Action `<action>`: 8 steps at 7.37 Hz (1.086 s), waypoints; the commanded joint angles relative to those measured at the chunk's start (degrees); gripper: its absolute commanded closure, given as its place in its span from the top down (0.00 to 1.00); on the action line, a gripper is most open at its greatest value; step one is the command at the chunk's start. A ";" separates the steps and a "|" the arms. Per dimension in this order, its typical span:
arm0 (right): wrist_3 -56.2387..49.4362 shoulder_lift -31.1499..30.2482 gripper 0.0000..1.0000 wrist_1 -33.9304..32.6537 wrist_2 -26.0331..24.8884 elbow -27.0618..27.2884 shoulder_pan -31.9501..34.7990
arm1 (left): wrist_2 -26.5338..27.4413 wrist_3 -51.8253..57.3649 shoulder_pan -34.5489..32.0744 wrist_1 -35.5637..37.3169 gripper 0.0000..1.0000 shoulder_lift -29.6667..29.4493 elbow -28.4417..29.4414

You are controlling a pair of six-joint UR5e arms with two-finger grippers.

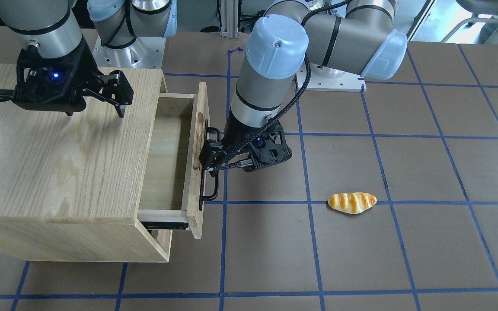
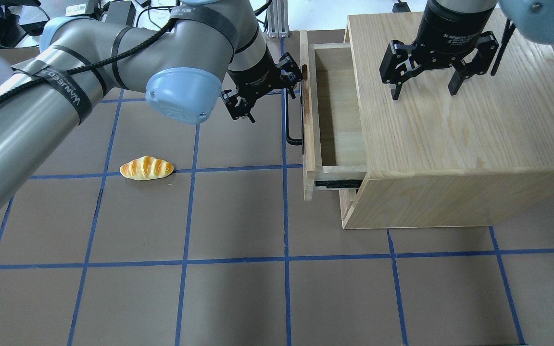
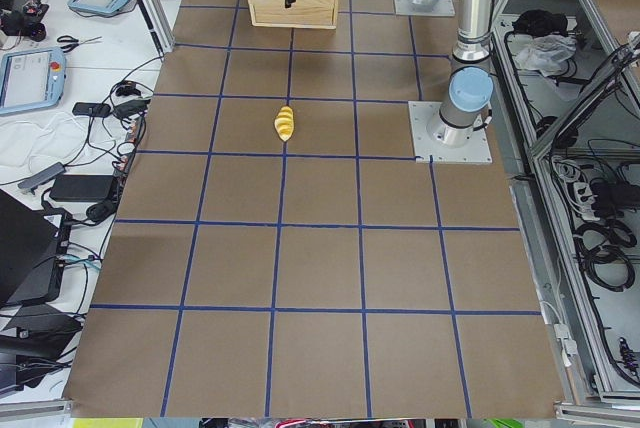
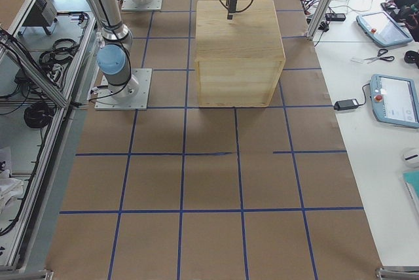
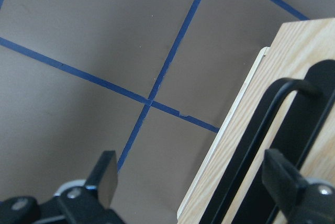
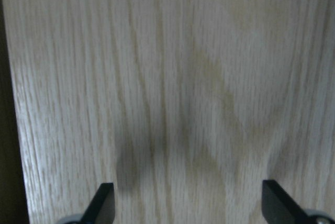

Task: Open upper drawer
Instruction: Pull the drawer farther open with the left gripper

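Note:
The upper drawer (image 1: 200, 108) is pulled partly out of the oak cabinet (image 1: 59, 151), and its inside shows bare. Its black bar handle (image 1: 209, 190) runs along the front panel, also in the overhead view (image 2: 292, 129). My left gripper (image 1: 209, 151) is open at the handle. In the left wrist view the bar (image 5: 251, 161) lies between the spread fingers (image 5: 104, 177), close to the right one. My right gripper (image 2: 424, 93) is open and empty, hovering just above the cabinet top (image 6: 183, 77).
A bread roll (image 2: 146, 168) lies on the brown table to the left of the drawer in the overhead view (image 1: 352, 202). The cabinet (image 2: 450, 144) fills the table's right part. Blue tape lines grid the table.

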 commanded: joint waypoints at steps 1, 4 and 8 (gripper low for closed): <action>0.06 0.00 1.00 0.00 0.00 -0.01 0.01 | 0.24 1.30 0.49 0.12 1.00 -0.06 -0.03; 0.06 0.00 1.00 0.00 0.00 -0.01 0.01 | 1.99 1.48 0.58 0.12 1.00 -0.41 0.23; -0.03 0.00 1.00 0.00 0.00 0.08 0.01 | 2.26 2.62 1.20 -0.05 1.00 -0.33 0.32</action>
